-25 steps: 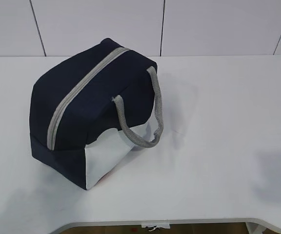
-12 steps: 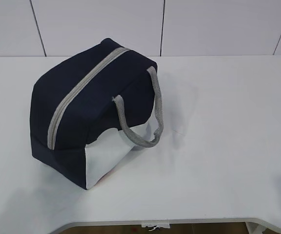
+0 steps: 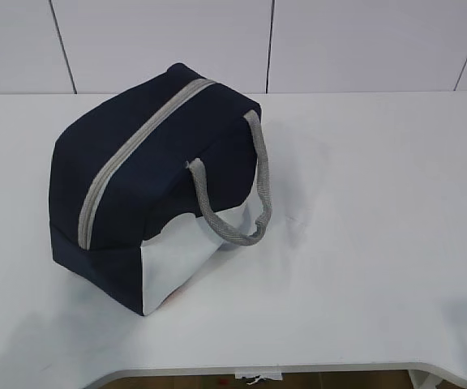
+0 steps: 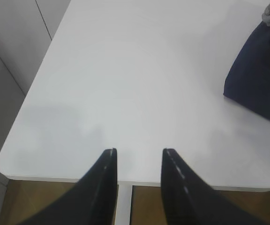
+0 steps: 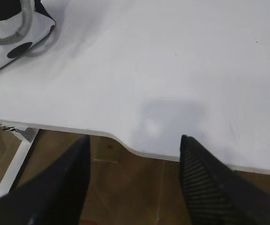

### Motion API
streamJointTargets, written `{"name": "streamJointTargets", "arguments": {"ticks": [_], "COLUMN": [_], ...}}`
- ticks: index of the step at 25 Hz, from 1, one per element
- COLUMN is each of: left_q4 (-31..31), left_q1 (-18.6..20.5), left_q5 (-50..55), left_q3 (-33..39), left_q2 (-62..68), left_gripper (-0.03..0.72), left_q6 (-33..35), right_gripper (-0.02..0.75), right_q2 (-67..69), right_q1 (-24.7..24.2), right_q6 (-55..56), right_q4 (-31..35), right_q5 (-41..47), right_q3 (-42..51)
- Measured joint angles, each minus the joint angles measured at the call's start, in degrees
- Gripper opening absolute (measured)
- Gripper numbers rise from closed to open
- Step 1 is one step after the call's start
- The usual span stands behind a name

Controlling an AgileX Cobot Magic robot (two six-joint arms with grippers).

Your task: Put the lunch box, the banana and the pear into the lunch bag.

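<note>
The navy-blue lunch bag [image 3: 148,190] stands on the white table [image 3: 363,203] left of middle, its grey zipper [image 3: 132,154] shut, a grey handle [image 3: 246,198] hanging over its white side panel. The bag's corner shows in the left wrist view [image 4: 261,84] and its white panel and handle in the right wrist view [image 5: 13,33]. My left gripper [image 4: 138,151] is open and empty above the table's near-left edge. My right gripper [image 5: 134,138] is open and empty over the table's front edge. Neither gripper shows in the exterior view. The lunch box, banana and pear are out of view.
A white tiled wall [image 3: 298,40] rises behind the table. The table's front edge curves inward at the bottom [image 3: 258,369], with brown floor [image 5: 135,187] below it. A white table leg [image 5: 18,159] shows under the edge.
The bag has not moved. A faint shadow at the table's right front edge has shifted.
</note>
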Motion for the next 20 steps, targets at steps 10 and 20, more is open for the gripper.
{"name": "streamJointTargets", "arguments": {"ticks": [10,20], "left_q4": [0.0,0.0], "left_q1": [0.0,0.0], "left_q5": [0.0,0.0], "left_q3": [0.0,0.0], "left_q2": [0.0,0.0], "left_gripper": [0.242,0.242], "left_q6": [0.0,0.0], "right_gripper": [0.467,0.467], "right_q2": [0.0,0.0], "right_q1": [0.0,0.0], "right_q6": [-3.2,-3.4], "right_q4": [1.0,1.0], "right_q5": [-0.6,-0.7], "right_q3": [0.2,0.2]}}
